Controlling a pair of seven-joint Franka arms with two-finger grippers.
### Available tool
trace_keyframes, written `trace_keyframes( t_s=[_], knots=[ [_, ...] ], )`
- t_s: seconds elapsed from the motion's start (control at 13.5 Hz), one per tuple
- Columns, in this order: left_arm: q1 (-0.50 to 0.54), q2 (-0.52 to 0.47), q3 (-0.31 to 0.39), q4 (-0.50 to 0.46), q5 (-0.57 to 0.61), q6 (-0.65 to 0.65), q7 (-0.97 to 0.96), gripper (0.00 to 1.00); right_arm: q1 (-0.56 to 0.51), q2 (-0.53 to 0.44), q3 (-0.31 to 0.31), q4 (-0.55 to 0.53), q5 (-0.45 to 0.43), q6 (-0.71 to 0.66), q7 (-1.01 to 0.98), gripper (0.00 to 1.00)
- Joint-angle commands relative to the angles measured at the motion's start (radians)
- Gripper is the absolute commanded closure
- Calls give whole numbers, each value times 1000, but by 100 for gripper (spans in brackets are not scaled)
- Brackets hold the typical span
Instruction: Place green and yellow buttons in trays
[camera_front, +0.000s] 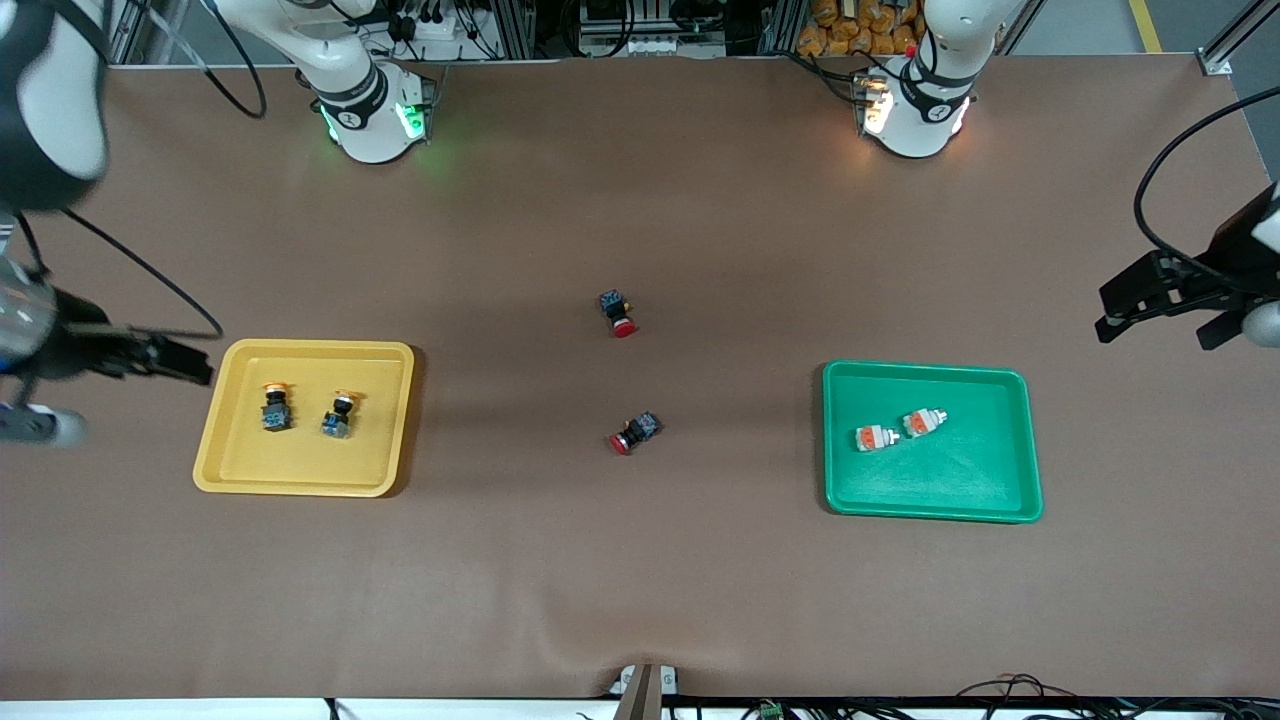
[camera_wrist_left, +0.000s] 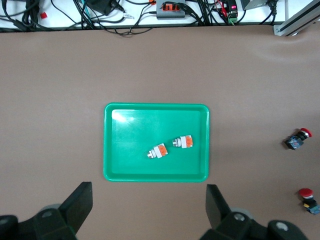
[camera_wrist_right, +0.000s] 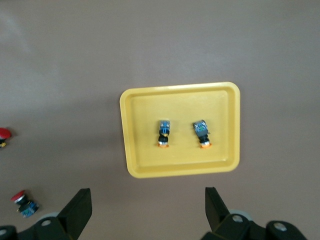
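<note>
Two orange-capped dark buttons (camera_front: 276, 408) (camera_front: 339, 414) lie in the yellow tray (camera_front: 240, 450), toward the right arm's end. They also show in the right wrist view (camera_wrist_right: 163, 132) (camera_wrist_right: 201, 133). Two white-grey buttons with orange bands (camera_front: 876, 437) (camera_front: 923, 422) lie in the green tray (camera_front: 930, 369); they also show in the left wrist view (camera_wrist_left: 158, 151) (camera_wrist_left: 184, 142). My left gripper (camera_front: 1150, 310) (camera_wrist_left: 149, 200) is open and empty, up over the table beside the green tray (camera_wrist_left: 156, 107). My right gripper (camera_front: 185, 360) (camera_wrist_right: 147, 200) is open and empty, up beside the yellow tray (camera_wrist_right: 180, 88).
Two red-capped dark buttons lie on the brown mat mid-table between the trays, one (camera_front: 618, 313) farther from the front camera, one (camera_front: 635, 431) nearer. Cables and rails line the table's edges.
</note>
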Motion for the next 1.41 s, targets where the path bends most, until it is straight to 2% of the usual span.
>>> trace_keyframes(
  t_s=[0.0,0.3,0.59,0.67,0.74,0.97,1.19,1.34],
  knots=[
    [-154,-112,263,-32,-144,0,82,0,-64,-94,19,-19,60,-55,-20,0],
    [-416,-155,618,-72,-258,-35,216,0,-75,-242,10,-193,49,8,-45,0],
    [-705,-192,932,-121,-283,-49,223,0,-87,-439,10,-517,49,162,-66,0],
    [-771,-212,1003,-141,-312,-55,223,0,-87,-471,10,-574,49,193,-106,0],
    [-821,-227,1055,-164,-316,-55,222,0,-87,-471,12,-576,49,188,-117,0],
    [-918,-274,1140,-219,-307,-55,213,0,-80,-465,15,-555,48,185,-122,0],
    [-937,-331,1137,-264,-298,-76,196,0,-73,-404,16,-444,-13,129,-160,0],
    [-951,-365,1129,-276,-245,-108,155,0,-66,-379,18,-400,-20,96,-162,0]
  ],
)
